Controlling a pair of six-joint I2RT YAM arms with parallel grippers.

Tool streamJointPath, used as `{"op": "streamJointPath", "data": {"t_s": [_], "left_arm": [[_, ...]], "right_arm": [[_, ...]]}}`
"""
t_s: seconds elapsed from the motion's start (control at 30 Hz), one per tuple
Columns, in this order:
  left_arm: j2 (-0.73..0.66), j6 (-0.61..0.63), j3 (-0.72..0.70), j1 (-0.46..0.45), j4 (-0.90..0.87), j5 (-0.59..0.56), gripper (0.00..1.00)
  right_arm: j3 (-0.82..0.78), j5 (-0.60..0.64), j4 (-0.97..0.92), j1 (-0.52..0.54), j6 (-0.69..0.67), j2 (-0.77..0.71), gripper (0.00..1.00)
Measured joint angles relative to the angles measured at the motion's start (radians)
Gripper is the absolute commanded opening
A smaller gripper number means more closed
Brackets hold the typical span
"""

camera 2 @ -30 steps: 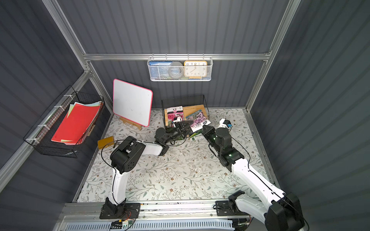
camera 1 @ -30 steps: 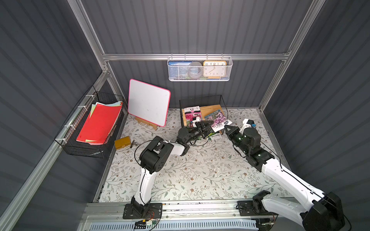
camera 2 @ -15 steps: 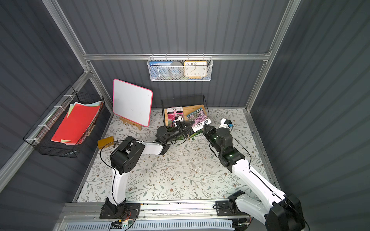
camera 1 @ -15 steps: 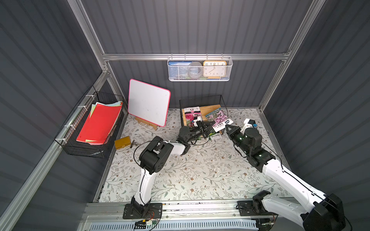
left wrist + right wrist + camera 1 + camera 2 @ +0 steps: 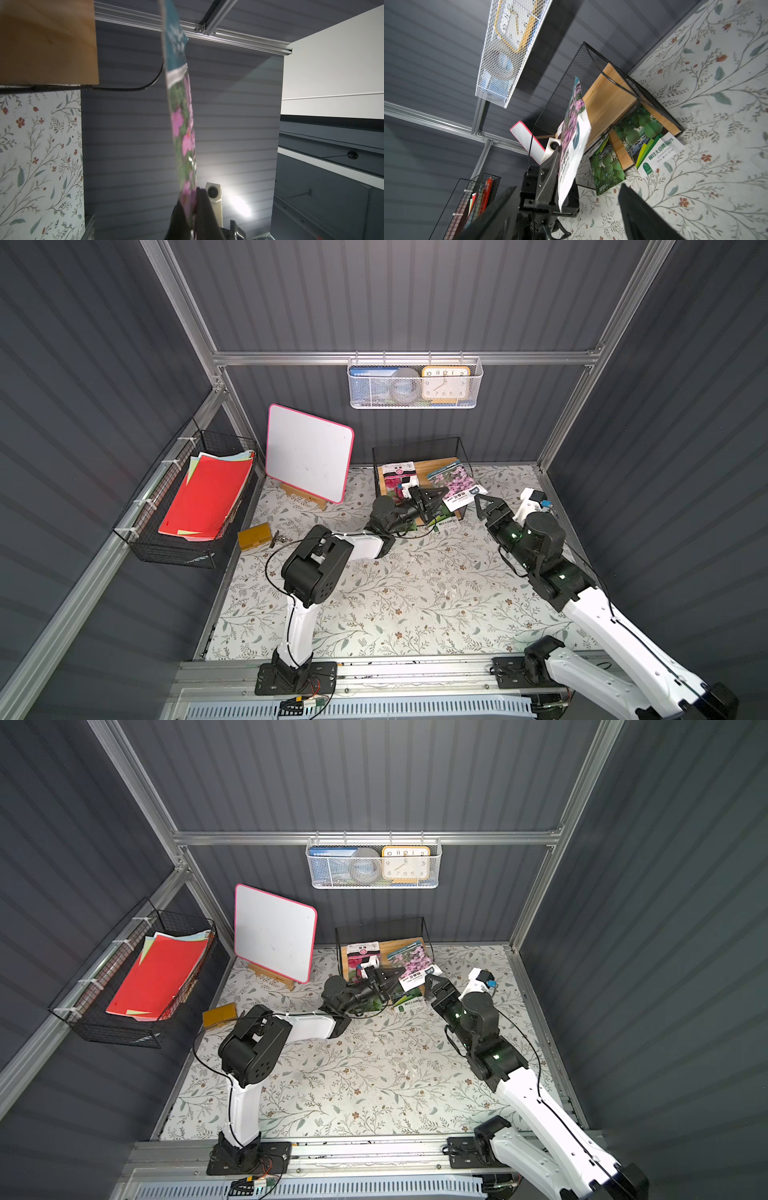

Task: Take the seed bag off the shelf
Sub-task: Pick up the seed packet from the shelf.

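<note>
At twelve o'clock on the table, just off the front right corner of the shelf: glossy seed bag [image 5: 455, 485] [image 5: 415, 967] printed with pink-purple flowers and a white lettered band. It is hanging on edge, lifted clear of the top board; whether its far tip is touching the wire frame cannot be told.

Black left gripper [image 5: 434, 499] [image 5: 193, 209]: is pinching the bag's flower-printed left edge, jaws closed tight on it.

Black right gripper [image 5: 488, 502] [image 5: 436, 984]: is hovering at three o'clock of the bag, near but apart, jaws spread wide and holding nothing.

Small two-tier shelf [image 5: 422, 466] [image 5: 608, 99], thin black wire frame with two light wooden boards: is standing against the back wall.
- Rose-printed packet [image 5: 398, 477]: is lying on the top board at nine o'clock of the bag.
- Two green gourd-printed packets [image 5: 645, 133] [image 5: 606, 166]: are leaning out of the lower tier onto the floral table cover [image 5: 395, 593].

Pink-rimmed whiteboard [image 5: 309, 452]: is standing tilted on a wooden easel at eleven o'clock.

Small yellow block [image 5: 254, 536]: is lying at nine o'clock.

Black wire basket of red papers [image 5: 199, 497]: is hanging on the nine o'clock wall.

White mesh basket [image 5: 415, 402]: is hanging on the twelve o'clock wall, holding an orange-framed clock [image 5: 444, 383].
</note>
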Motion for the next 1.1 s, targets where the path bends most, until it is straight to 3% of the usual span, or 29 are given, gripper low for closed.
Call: {"op": "streamJointPath", "data": {"t_s": [0.17, 0.3, 0.63, 0.8, 1.1], "left_arm": [[-0.063, 0.096, 0.011, -0.003, -0.127, 0.001, 0.00], [-0.156, 0.237, 0.024, -0.016, -0.308, 0.000, 0.00], [-0.373, 0.649, 0.056, -0.039, -0.739, 0.000, 0.00], [-0.395, 0.789, 0.029, -0.039, -0.833, 0.044, 0.00], [-0.398, 0.933, -0.037, -0.039, -0.942, 0.166, 0.00]], "right_arm": [[0.063, -0.014, -0.128, -0.045, -0.053, -0.095, 0.87], [0.134, -0.100, -0.247, -0.138, -0.117, -0.136, 0.87], [0.131, -0.636, -0.340, -0.398, -0.233, -0.055, 0.78], [0.101, -0.840, -0.322, -0.419, -0.289, 0.017, 0.76], [0.100, -0.983, -0.312, -0.423, -0.415, 0.065, 0.71]]}}
